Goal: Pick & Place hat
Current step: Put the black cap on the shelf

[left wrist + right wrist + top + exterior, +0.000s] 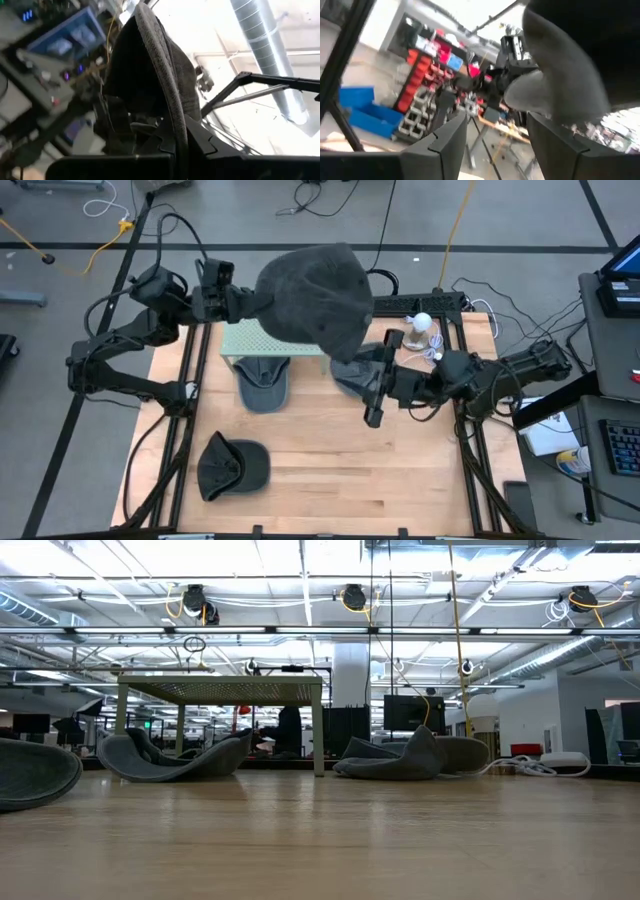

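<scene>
A large dark grey hat [315, 290] hangs high above the table's far middle, over a pale green perforated stand [262, 340]. My left gripper [243, 302] is shut on the hat's left side; in the left wrist view the hat [150, 65] fills the middle. My right gripper [372, 385] stands open just right of and below the hat. In the right wrist view the hat's grey edge [555, 85] shows beyond one finger. Neither gripper shows in the low view. My left gripper pinches the hat's ribbed rim [172, 122] between its two fingers. It comes at the rim from the table's left, slanting upward. The hat is lifted clear of the table and the stand, and its crown bulges out beyond the fingers. Whether my right gripper touches the hat, I cannot tell.
A second grey hat [265, 383] lies under the stand's near edge, another [350, 375] lies right of it below my right gripper, and a third [232, 465] lies near the front left. A white object and cables [422, 330] sit at the far right.
</scene>
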Robot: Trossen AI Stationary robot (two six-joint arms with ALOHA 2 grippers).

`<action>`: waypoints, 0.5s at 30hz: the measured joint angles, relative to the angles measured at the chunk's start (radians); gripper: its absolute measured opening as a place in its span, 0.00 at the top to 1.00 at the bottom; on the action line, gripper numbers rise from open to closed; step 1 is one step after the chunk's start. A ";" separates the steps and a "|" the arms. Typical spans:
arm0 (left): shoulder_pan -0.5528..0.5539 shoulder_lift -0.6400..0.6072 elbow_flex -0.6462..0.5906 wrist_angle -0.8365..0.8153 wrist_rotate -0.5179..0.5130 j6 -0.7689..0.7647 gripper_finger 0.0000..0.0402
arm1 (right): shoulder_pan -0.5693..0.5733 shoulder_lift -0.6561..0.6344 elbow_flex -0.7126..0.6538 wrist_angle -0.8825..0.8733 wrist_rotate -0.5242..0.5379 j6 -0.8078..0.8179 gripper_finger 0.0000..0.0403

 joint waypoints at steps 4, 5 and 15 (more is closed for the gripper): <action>0.019 -0.007 0.000 -0.045 0.051 -0.043 0.98 | 0.029 -0.015 0.000 -0.057 0.088 -0.066 0.51; 0.023 -0.009 0.000 -0.059 0.056 -0.050 0.98 | 0.036 -0.018 0.000 -0.068 0.109 -0.086 0.51; 0.128 -0.042 0.000 -0.308 0.198 -0.070 0.98 | 0.097 -0.022 0.000 -0.128 0.157 -0.121 0.52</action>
